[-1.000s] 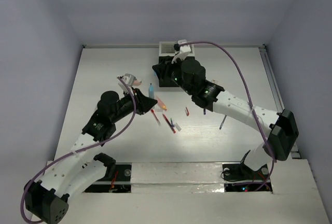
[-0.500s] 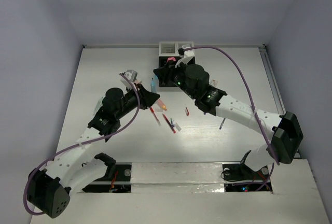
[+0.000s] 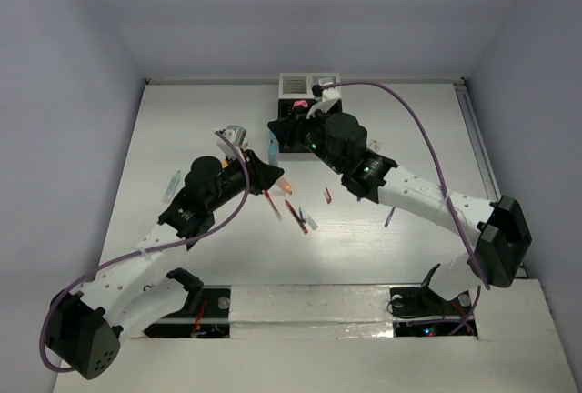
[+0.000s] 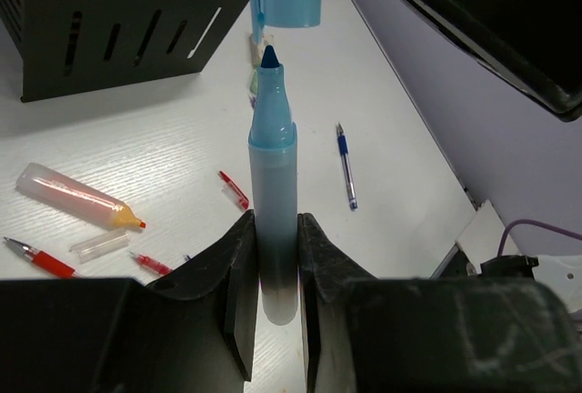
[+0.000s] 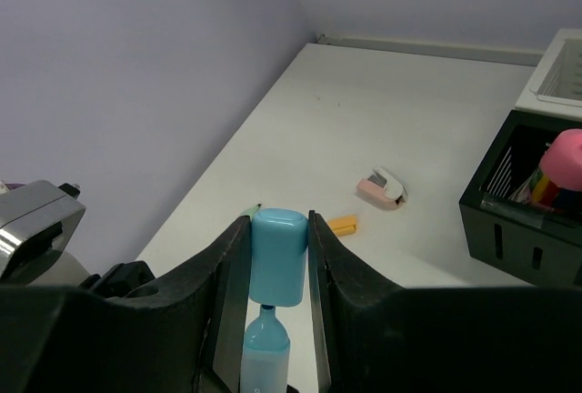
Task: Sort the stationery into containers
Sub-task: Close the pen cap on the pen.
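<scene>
Marker [image 4: 273, 138] clenched in left gripper [image 4: 274, 229], long axis running straight ahead, tip nearly touching light blue cap [image 5: 278, 270] gripped by right gripper [image 5: 276, 229], both in line.

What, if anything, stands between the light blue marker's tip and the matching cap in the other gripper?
Nothing visible. The left gripper holds the light blue marker by its barrel, bare tip pointing at the cap clamped in the right gripper; only a short open gap separates them.
</scene>
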Controlling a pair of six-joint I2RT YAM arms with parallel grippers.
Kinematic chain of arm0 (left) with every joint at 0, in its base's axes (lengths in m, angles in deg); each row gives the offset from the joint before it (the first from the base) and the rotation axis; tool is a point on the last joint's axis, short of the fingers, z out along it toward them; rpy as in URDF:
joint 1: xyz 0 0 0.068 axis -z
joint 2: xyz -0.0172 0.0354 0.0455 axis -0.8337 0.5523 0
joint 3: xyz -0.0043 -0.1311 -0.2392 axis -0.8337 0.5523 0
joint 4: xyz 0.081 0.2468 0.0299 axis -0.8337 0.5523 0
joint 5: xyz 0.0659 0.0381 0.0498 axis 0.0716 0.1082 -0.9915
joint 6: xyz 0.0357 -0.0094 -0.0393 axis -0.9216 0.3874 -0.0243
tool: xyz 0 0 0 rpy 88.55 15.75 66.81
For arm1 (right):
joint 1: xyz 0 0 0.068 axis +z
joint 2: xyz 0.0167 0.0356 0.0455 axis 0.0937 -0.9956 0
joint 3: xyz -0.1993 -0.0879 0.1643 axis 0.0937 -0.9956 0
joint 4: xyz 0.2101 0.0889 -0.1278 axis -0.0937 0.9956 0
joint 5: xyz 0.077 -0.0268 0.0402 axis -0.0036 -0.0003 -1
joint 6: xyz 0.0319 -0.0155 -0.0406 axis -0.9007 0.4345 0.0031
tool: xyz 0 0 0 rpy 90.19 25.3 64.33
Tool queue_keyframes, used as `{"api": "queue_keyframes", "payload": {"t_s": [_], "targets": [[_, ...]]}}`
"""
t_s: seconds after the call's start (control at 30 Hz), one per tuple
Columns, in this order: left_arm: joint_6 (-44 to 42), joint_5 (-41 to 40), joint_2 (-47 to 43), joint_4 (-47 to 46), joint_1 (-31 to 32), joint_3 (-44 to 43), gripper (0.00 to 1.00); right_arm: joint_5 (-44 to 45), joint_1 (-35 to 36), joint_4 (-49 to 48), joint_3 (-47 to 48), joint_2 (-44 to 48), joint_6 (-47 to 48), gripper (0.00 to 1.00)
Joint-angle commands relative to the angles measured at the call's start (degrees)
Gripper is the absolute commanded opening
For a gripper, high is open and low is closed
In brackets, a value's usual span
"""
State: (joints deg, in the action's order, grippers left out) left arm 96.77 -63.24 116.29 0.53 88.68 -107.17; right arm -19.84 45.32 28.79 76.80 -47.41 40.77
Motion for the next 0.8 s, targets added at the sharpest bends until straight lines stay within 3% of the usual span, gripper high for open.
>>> {"api": "queue_keyframes", "payload": {"t_s": [0.0,0.77], "targets": [[-1.45,-2.75,-0.59,-0.81,0.31,-1.67,0.0,-0.74,0.46,-3.43,0.37,0.57,-0.58,0.25],[-0.84,-2.94,-0.42,-1.87,0.31,-1.84,0.0,-2.94,2.03,-1.32,0.28,-1.54,0.65,0.24]]}}
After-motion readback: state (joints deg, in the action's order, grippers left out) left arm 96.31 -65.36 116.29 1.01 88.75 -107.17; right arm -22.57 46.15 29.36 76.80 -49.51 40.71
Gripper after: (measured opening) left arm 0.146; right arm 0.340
